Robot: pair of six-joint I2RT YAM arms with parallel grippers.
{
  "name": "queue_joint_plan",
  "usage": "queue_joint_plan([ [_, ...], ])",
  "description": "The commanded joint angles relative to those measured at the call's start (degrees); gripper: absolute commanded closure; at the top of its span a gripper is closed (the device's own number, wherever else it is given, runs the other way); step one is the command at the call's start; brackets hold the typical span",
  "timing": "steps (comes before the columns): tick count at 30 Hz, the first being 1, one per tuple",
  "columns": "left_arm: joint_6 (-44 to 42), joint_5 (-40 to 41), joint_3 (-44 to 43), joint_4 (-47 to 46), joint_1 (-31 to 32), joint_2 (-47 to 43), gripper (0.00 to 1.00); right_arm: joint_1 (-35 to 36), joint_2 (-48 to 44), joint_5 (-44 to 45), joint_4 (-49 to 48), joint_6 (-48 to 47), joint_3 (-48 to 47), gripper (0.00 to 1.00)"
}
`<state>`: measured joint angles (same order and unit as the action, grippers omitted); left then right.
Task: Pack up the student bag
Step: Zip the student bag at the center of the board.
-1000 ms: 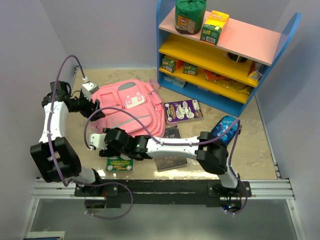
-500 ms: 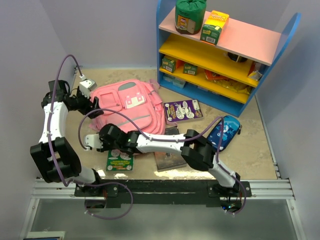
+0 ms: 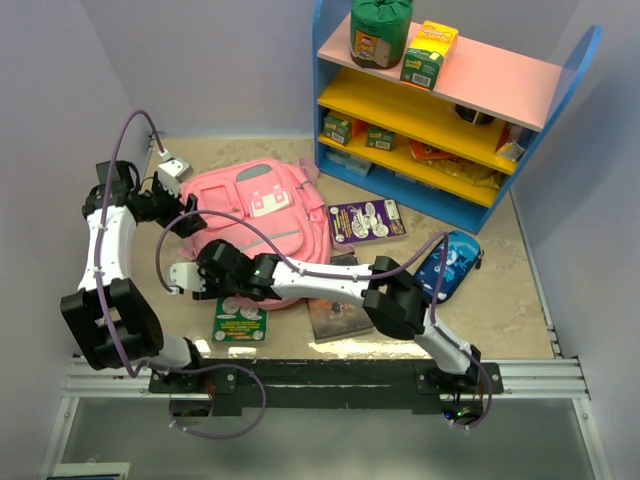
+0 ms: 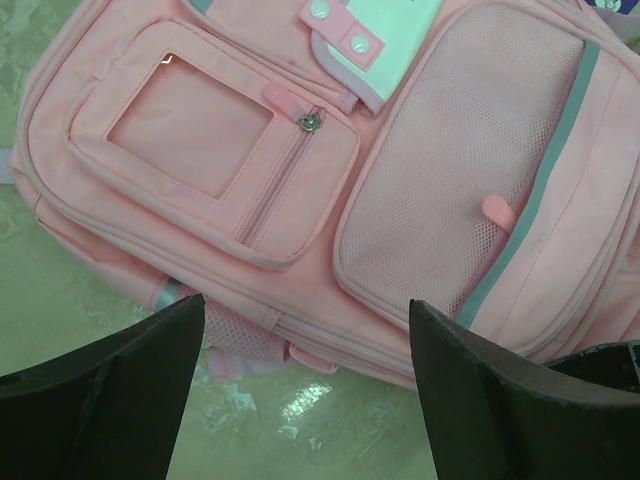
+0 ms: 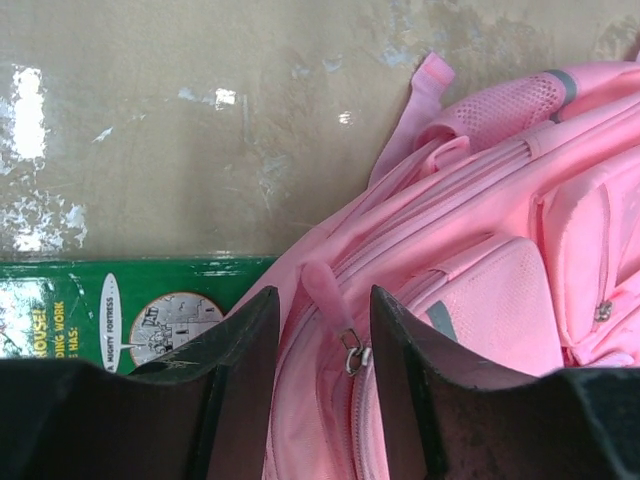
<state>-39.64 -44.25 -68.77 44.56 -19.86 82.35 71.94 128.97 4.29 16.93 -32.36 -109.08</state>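
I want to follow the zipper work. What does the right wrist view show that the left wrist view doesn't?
Only the right wrist view: a pink zipper pull between the right gripper and its parted fingers, and a green book at the edge of the student bag. Only the left wrist view: the white snap patch and the open left gripper. Both: the student bag lying on the pale table.

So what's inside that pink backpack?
Only the outside of the backpack shows: closed front pockets and a mesh pocket. No opening is visible, so any contents are hidden.
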Motion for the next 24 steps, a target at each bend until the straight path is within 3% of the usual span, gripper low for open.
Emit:
queue_joint_plan([
  [1, 0.2, -0.6, -0.2, -1.0, -0.4, -2.1, 0.13, -0.1, 1.5, -0.6, 2.8, -1.3, -3.2, 0.56],
  [8, -0.8, -2.1, -1.0, 0.7, -0.4, -2.2, 0.13, -1.0, 4.8, 0.5, 3.6, 0.4, -6.9, 0.63],
  [11, -1.1, -1.5, -1.0, 0.4, -0.4, -2.5, 0.13, -1.2, 4.9, -0.1, 3.6, 1.1, -7.0, 0.79],
  [12, -1.0, -1.5, -1.0, 0.2, -0.4, -2.4, 0.13, -1.3, 4.6, -0.3, 3.3, 1.2, -6.9, 0.94],
  [13, -0.7, -1.3, -1.1, 0.1, -0.4, -2.3, 0.13, -1.3, 4.4, -0.3, 3.1, 1.8, -6.5, 1.0],
  [18, -0.6, -1.5, -1.0, 0.1, -0.4, -1.9, 0.13, -1.2, -2.5, 0.8, -3.9, 4.8, 0.2, 1.0],
  [21, -1.5, -1.2, -0.3, 0.4, -0.4, -2.8, 0.0, -1.4, -7.7, 1.9, -13.9, 8.4, 10.1, 1.0],
  [24, -5.5, -1.2, 1.4, 1.5, -0.4, -4.1, 0.0, -1.8, -13.4, 3.2, -23.8, 13.9, 19.1, 1.0],
])
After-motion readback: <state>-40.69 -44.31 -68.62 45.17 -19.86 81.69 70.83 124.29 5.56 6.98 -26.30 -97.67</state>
